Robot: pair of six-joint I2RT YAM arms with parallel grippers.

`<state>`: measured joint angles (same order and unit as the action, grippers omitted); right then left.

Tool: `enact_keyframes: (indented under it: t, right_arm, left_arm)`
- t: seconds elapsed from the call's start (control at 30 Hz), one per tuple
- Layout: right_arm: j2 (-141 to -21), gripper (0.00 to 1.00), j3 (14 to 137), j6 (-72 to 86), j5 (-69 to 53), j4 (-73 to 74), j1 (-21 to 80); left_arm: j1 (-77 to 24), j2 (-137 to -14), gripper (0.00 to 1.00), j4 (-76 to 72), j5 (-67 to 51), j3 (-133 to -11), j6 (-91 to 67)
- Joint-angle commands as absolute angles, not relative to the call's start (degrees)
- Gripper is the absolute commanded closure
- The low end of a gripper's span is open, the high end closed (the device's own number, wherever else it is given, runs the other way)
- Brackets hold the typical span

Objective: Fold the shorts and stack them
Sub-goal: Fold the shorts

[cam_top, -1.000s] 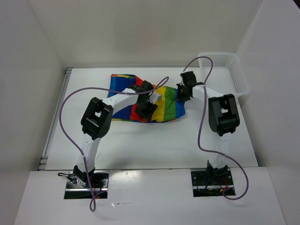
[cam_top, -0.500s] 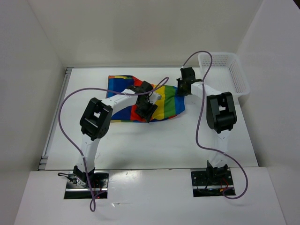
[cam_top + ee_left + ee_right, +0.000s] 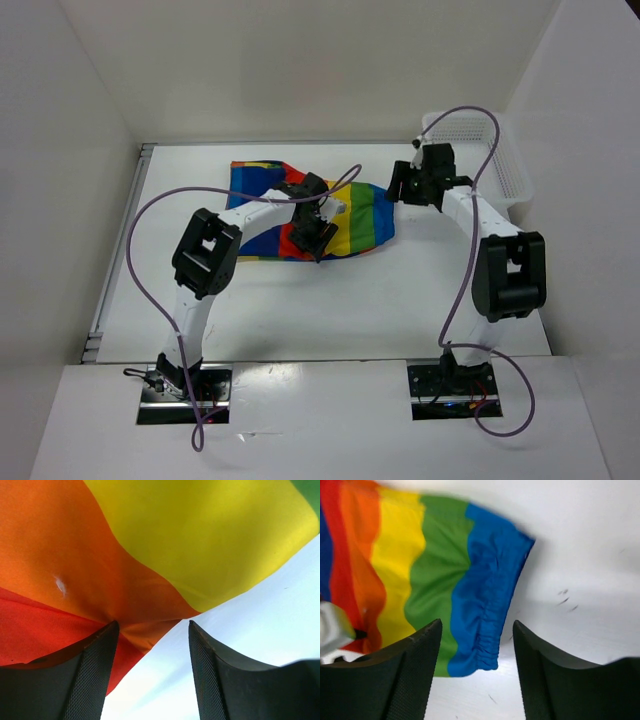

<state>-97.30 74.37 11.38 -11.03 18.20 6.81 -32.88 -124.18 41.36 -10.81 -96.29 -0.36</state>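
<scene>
The shorts (image 3: 362, 222) lie folded at the back middle of the table, rainbow stripes up. My left gripper (image 3: 318, 238) rests low over their near edge. In the left wrist view its fingers (image 3: 95, 675) stand open, the orange and red hem of the shorts (image 3: 175, 540) reaching the left fingertip, bare table between the jaws. My right gripper (image 3: 400, 190) hovers just off the shorts' right edge. In the right wrist view it (image 3: 476, 622) is open and holds nothing, above the blue gathered waistband of the shorts (image 3: 485, 605).
A white mesh basket (image 3: 492, 150) stands at the back right corner, right behind my right wrist. White walls close the table (image 3: 330, 300) on three sides. My left arm's purple cable arcs over the shorts.
My right gripper has opened, let go of the shorts' right edge and drawn back to the right, its elbow swinging outward. The left arm has hardly moved.
</scene>
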Motion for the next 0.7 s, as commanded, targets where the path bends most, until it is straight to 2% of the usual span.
enact_keyframes:
  t: [0.0, 0.23, 0.4, 0.47, 0.5, 0.53, 0.67]
  right_arm:
    - [-101.9, 0.35, 70.2, 12.9, -17.9, 17.1, 6.9]
    - [-107.8, 0.21, 70.9, 15.5, -19.8, 15.5, 6.9]
    - [-110.4, 0.21, 69.3, 17.7, -19.8, 14.9, 6.9]
    - [-110.9, 0.30, 67.3, 19.1, -19.8, 14.4, 6.9]
    - [-110.9, 0.45, 66.8, 19.1, -20.3, 14.4, 6.9]
    - [-110.9, 0.50, 66.8, 19.9, -20.3, 14.4, 6.9]
    - [-110.9, 0.64, 66.0, 21.7, -20.3, 14.4, 6.9]
  left_arm:
    - [-33.1, -125.4, 0.33, 41.7, -12.6, -96.6, 0.0]
    - [-33.1, -123.5, 0.32, 42.9, -14.9, -98.9, 0.0]
    - [-33.1, -123.5, 0.32, 42.9, -15.4, -98.9, 0.0]
    - [-33.1, -124.0, 0.32, 42.9, -15.4, -98.9, 0.0]
    - [-33.1, -124.0, 0.32, 42.9, -15.9, -99.4, 0.0]
    - [-33.1, -124.0, 0.32, 42.9, -15.9, -99.4, 0.0]
    - [-33.1, -124.5, 0.31, 42.9, -15.9, -99.4, 0.0]
